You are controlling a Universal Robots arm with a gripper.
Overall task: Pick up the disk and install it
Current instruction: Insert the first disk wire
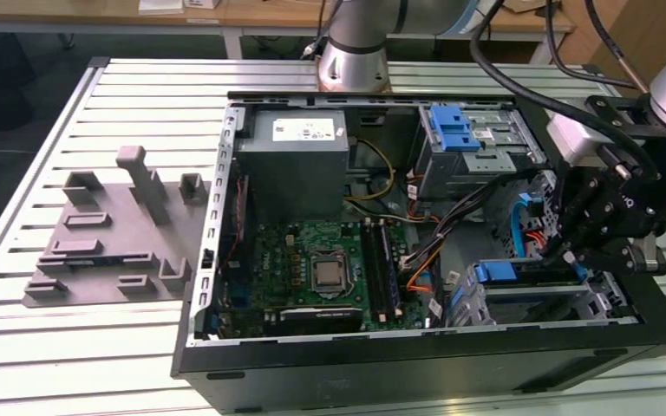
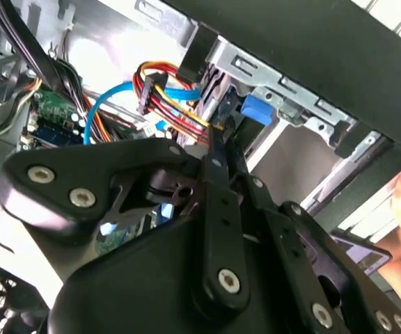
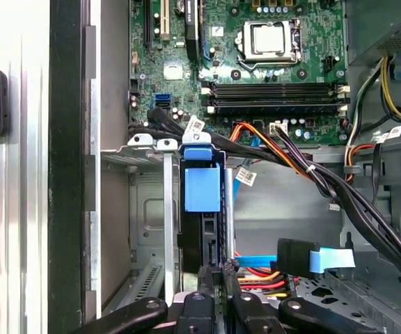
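Now | disk (image 3: 202,209): edge-on, blue-bracketed, upright in grey cage (image 3: 148,209) | jaws pinched on its edge

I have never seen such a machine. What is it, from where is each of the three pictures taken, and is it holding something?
The machine is a robot arm with a black gripper. It works inside an open desktop computer case, which lies on a slatted metal table.

The exterior view is from a camera off the arm. Both wrist views come from cameras on the arm, near the gripper.

In the case you see the green motherboard, the grey power-supply box and bundles of cables. Beside the case lies a grey plastic fixture.

The gripper's fingers close on the disk, which stands edge-on in the drive cage, blue bracket showing.
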